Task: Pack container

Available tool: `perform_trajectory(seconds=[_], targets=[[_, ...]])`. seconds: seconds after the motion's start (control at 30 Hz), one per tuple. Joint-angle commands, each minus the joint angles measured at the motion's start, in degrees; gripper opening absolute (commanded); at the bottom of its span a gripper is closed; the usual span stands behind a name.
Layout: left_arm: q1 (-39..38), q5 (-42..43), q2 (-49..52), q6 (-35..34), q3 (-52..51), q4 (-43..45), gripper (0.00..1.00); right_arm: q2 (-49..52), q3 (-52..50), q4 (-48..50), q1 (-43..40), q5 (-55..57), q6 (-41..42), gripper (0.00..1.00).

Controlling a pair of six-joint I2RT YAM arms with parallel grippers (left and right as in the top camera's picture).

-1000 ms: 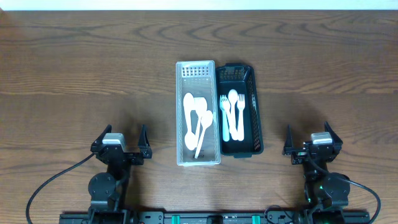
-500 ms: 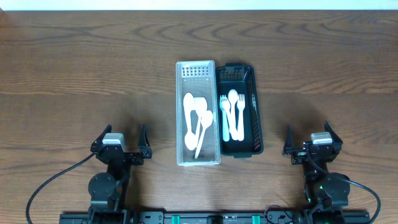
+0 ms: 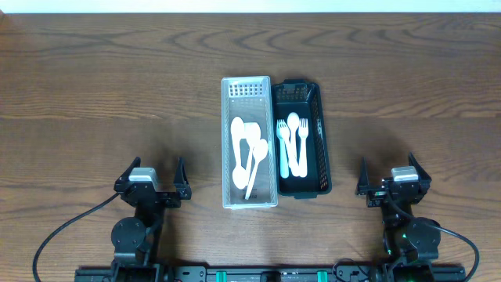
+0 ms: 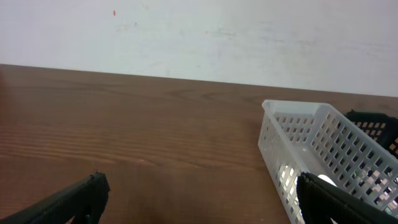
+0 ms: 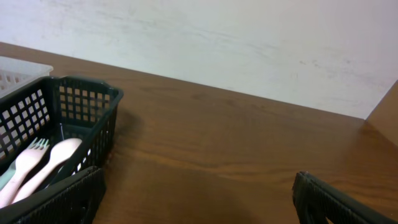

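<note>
A clear white slotted basket [image 3: 227, 141] stands at the table's middle and holds white plastic spoons [image 3: 247, 150]. A black slotted basket [image 3: 325, 149] touches its right side and holds white forks and a spoon [image 3: 293, 145]. My left gripper [image 3: 153, 182] is open and empty, left of the white basket's near end; that basket shows at the right of the left wrist view [image 4: 323, 149]. My right gripper [image 3: 394, 178] is open and empty, right of the black basket, which shows at the left of the right wrist view [image 5: 56, 124].
The wooden table [image 3: 109, 94] runs to a white wall at the back [image 4: 199, 37]. Black cables [image 3: 63, 235] loop at the near edge beside both arm bases.
</note>
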Motion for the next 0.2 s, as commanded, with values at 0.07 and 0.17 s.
perform_trajectory(seconds=[0.07, 0.17], targets=[[-0.09, -0.26, -0.44, -0.31, -0.87, -2.08, 0.98, -0.50, -0.24, -0.13, 0.92, -0.42, -0.66, 0.99], [-0.09, -0.24, -0.44, -0.31, -0.87, -2.08, 0.98, -0.50, -0.24, -0.13, 0.92, -0.44, -0.66, 0.99]])
